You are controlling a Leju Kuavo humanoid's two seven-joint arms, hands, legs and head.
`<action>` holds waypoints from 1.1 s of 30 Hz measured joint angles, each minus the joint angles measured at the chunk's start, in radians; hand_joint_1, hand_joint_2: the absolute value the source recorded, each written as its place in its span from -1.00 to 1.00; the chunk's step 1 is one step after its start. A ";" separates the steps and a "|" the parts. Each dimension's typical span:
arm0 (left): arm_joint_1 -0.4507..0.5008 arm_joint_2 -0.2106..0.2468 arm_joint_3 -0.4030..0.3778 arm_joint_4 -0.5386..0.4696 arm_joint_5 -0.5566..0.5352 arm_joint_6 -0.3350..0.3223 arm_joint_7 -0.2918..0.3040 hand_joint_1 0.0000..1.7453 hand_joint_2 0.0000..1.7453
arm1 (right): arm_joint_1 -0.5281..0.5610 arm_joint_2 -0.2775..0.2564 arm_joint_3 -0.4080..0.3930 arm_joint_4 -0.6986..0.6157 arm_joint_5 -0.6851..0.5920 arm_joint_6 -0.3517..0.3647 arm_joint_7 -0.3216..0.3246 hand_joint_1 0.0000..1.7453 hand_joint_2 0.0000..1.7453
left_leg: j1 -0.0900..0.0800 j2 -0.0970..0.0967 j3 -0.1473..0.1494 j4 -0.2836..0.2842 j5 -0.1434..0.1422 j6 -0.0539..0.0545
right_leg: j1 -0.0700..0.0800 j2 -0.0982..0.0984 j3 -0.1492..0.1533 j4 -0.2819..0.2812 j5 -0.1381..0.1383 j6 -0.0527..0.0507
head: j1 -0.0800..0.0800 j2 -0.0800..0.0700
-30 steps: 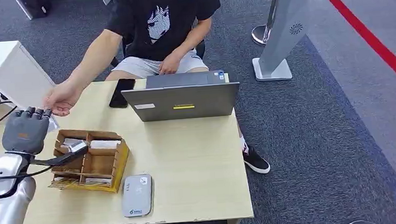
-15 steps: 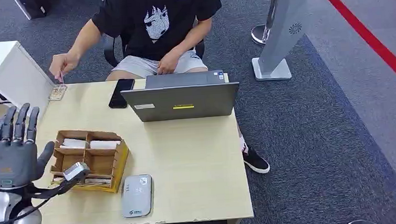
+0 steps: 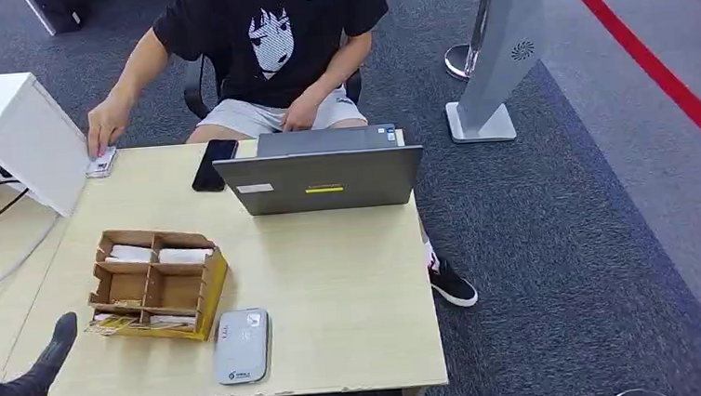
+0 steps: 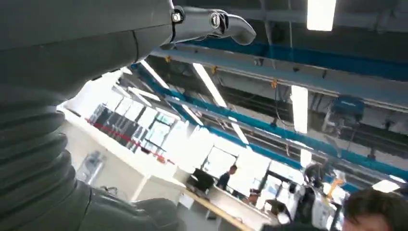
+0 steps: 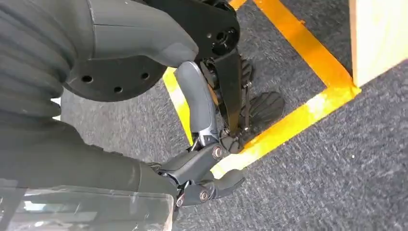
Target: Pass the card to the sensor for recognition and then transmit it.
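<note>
The card (image 3: 100, 162) lies at the far left corner of the table (image 3: 334, 283), under the fingers of the person's hand (image 3: 104, 117), so I judge it already passed on. My left hand (image 3: 11, 389) is raised near the near left edge of the table, thumb out to the side and nothing in it; its fingers are spread apart. My right hand (image 5: 202, 163) hangs by my side above the carpet and the yellow floor tape (image 5: 298, 115). Its fingers curl inward with nothing between them.

The risk I see is on the way down: my left hand is near the table edge and could knock it, or catch the cardboard tray (image 3: 214, 273) if it swings inward. The card reader (image 3: 242, 345) lies just beside that tray and could get nudged too.

The tray has six compartments. The two far ones each hold white cards or slips, and more cards poke out along its near side.
</note>
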 joint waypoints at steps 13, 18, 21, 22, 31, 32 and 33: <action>0.074 -0.027 0.120 0.220 -0.388 -0.096 0.092 -1.00 1.00 | -0.001 0.012 -0.038 0.000 0.028 -0.001 -0.010 -1.00 1.00 | 0.000 -0.002 0.000 0.000 0.000 0.000 | 0.000 -0.002 0.000 0.000 -0.001 0.000 | 0.000 0.000; 0.023 -0.023 0.118 0.308 -0.414 -0.014 0.122 -1.00 1.00 | -0.001 0.012 -0.038 0.000 0.055 0.011 -0.004 -1.00 1.00 | 0.000 -0.002 0.000 0.000 0.000 0.000 | 0.000 -0.003 0.000 0.000 -0.001 -0.001 | 0.000 0.000; -0.017 -0.008 0.101 0.327 -0.437 0.027 0.159 -1.00 1.00 | -0.003 0.012 -0.038 0.000 0.073 0.015 0.000 -1.00 1.00 | 0.000 -0.002 0.000 0.000 0.001 0.000 | 0.000 -0.003 0.001 0.000 -0.001 -0.001 | 0.000 0.000; -0.033 0.000 0.095 0.333 -0.441 0.034 0.170 -1.00 1.00 | -0.004 0.012 -0.038 0.000 0.079 0.016 0.001 -1.00 1.00 | 0.000 -0.002 0.000 0.000 0.000 0.000 | 0.000 -0.003 0.001 0.000 -0.001 -0.001 | 0.000 0.000; -0.092 0.039 0.073 0.370 -0.458 0.033 0.194 -1.00 1.00 | -0.006 0.012 -0.038 0.000 0.093 0.023 0.005 -1.00 1.00 | 0.000 -0.002 0.000 0.000 0.000 0.000 | 0.000 -0.003 0.000 0.000 -0.001 -0.001 | 0.001 0.000; -0.112 0.049 0.067 0.379 -0.465 0.021 0.203 -1.00 1.00 | -0.006 0.012 -0.038 0.000 0.100 0.026 0.005 -1.00 1.00 | 0.000 -0.003 0.000 0.000 0.001 0.000 | 0.000 -0.004 0.000 0.000 -0.001 -0.001 | 0.000 0.000; -0.133 0.060 0.062 0.390 -0.470 0.005 0.210 -1.00 1.00 | -0.007 0.012 -0.038 0.000 0.104 0.028 0.005 -1.00 1.00 | 0.000 -0.003 0.000 0.000 0.001 0.000 | 0.000 -0.004 0.000 0.000 -0.001 -0.001 | 0.001 0.000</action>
